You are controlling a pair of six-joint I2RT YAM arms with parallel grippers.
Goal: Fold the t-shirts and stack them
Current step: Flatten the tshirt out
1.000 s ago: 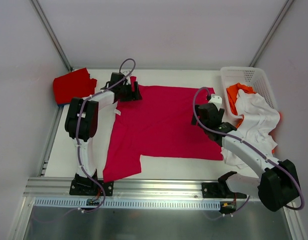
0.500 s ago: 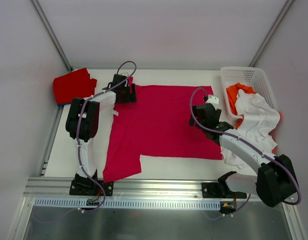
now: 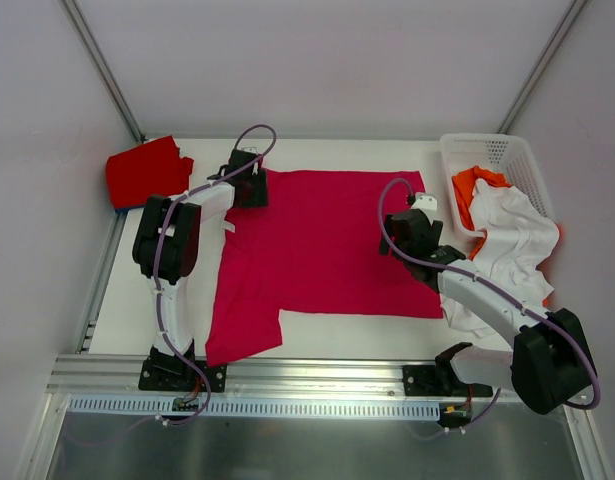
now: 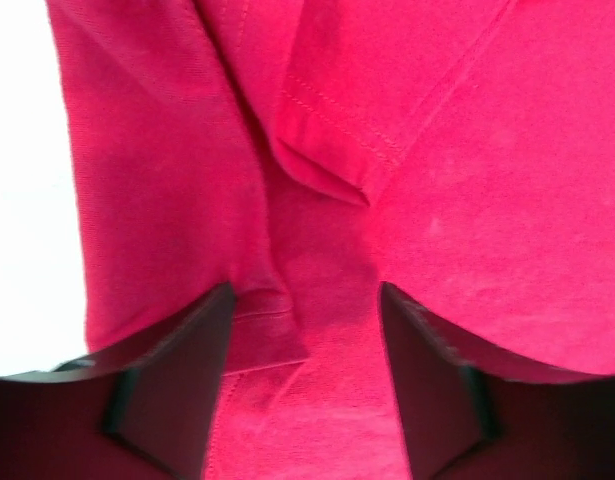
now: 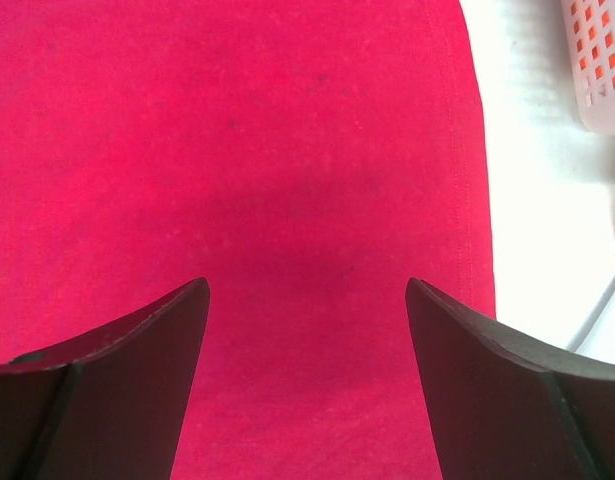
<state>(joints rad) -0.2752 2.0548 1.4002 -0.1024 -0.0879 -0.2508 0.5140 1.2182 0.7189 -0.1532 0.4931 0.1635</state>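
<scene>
A white table (image 3: 317,150) fills the middle of the top view, closed in by pale walls. At its upper left lies a red t-shirt (image 3: 142,170), folded and well apart from the work, seemingly set aside as the start of a stack. Just right of it the left gripper (image 3: 249,185) sits low on the upper-left corner of the crimson-pink t-shirt (image 3: 327,240), its jaws parted astride a puckered ridge beside a turned-over sleeve (image 4: 332,150), probably to pinch that corner. The shirt is spread flat across the centre, ready for folding. The right gripper (image 5: 307,290) hovers over its right edge with jaws wide and nothing held, likely for a matching grasp. At the upper right a basket (image 3: 487,150) holds an orange t-shirt (image 3: 472,185), and a white t-shirt (image 3: 512,235) spills over its rim, both waiting their turn.
</scene>
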